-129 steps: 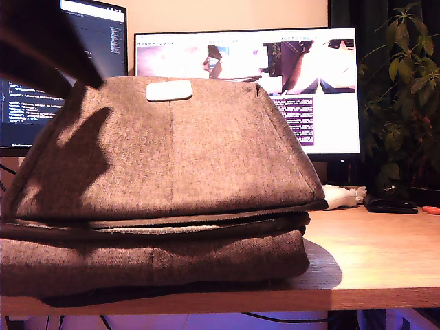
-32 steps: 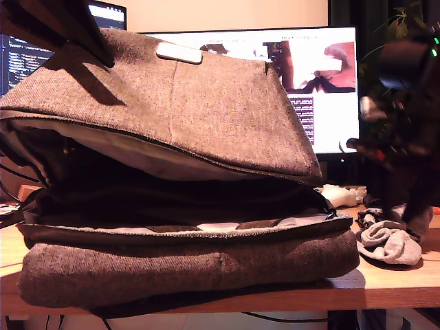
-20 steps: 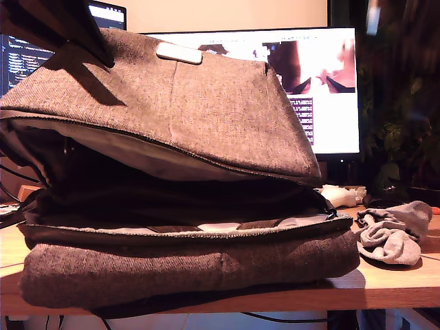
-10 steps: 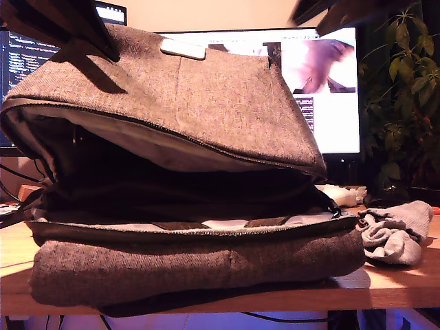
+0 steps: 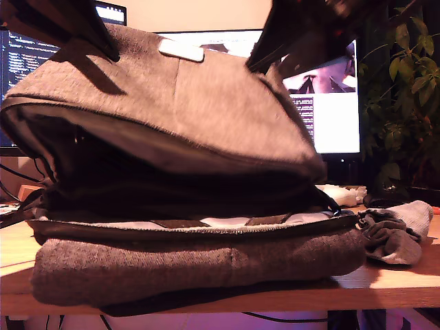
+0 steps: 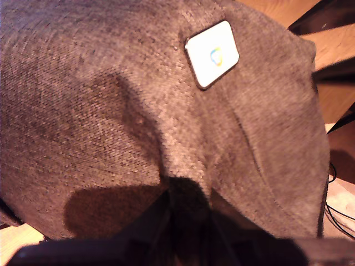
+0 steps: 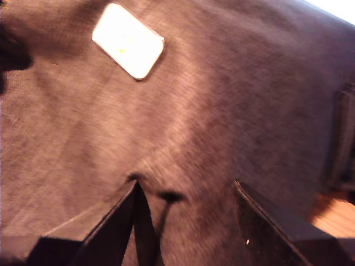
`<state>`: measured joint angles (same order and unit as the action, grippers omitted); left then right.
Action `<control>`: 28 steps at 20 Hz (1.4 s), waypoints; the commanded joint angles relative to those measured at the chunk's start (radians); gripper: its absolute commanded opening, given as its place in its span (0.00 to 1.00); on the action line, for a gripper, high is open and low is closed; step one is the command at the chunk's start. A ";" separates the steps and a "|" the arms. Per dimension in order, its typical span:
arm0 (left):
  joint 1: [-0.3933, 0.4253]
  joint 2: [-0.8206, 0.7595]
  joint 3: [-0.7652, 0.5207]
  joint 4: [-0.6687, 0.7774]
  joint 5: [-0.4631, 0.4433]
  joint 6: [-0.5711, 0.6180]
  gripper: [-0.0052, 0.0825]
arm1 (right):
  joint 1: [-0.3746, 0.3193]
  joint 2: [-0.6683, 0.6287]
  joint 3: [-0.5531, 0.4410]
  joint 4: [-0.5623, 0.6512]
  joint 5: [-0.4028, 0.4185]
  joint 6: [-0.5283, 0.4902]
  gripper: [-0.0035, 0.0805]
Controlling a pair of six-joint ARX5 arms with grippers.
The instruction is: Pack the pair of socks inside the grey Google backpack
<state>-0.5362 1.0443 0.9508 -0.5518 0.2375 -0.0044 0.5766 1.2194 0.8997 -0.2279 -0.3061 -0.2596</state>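
- Backpack [image 5: 172, 137] is lying on the desk [image 5: 385, 275]; its flap is being held up by my first gripper [image 6: 186, 202], pinched shut on a fabric fold.
- My second gripper [image 7: 186, 197], absent half a second ago, is now being pressed onto the flap top, jaws spread; mouth is being narrowed.
- Socks [image 5: 392, 237] are still lying outside, by the bag's end at the exterior view's right, so packing is being delayed.

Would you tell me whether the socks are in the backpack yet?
Not yet. The socks lie on the desk beside the backpack, at the exterior view's right; its flap is raised, mouth open.
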 commanded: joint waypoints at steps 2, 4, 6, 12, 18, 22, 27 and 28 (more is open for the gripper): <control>-0.009 -0.005 0.045 0.055 0.034 0.013 0.03 | 0.006 0.034 0.008 0.023 -0.036 -0.003 0.48; -0.009 -0.005 0.045 0.077 0.047 0.012 0.04 | 0.006 0.035 0.008 0.045 -0.035 -0.002 0.16; -0.009 -0.010 0.045 0.089 0.046 0.012 0.08 | 0.006 0.034 0.011 0.077 -0.035 -0.002 0.03; -0.010 -0.053 0.045 0.069 0.041 0.035 0.29 | 0.006 0.034 0.058 0.081 -0.023 -0.002 0.03; -0.010 -0.138 0.045 0.035 0.041 0.039 0.43 | 0.005 0.034 0.073 0.079 0.002 0.000 0.03; -0.016 -0.179 0.045 -0.035 0.017 0.041 0.43 | 0.005 0.034 0.132 0.056 0.002 0.001 0.03; -0.077 -0.195 0.045 -0.114 -0.062 0.065 0.33 | 0.006 0.034 0.247 -0.019 0.002 0.002 0.03; -0.094 -0.195 0.045 -0.112 -0.063 0.064 0.35 | 0.006 0.034 0.267 -0.029 0.003 0.007 0.03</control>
<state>-0.6201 0.8585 1.0077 -0.6735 0.1772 0.0559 0.5713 1.2613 1.1091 -0.2955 -0.2970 -0.2592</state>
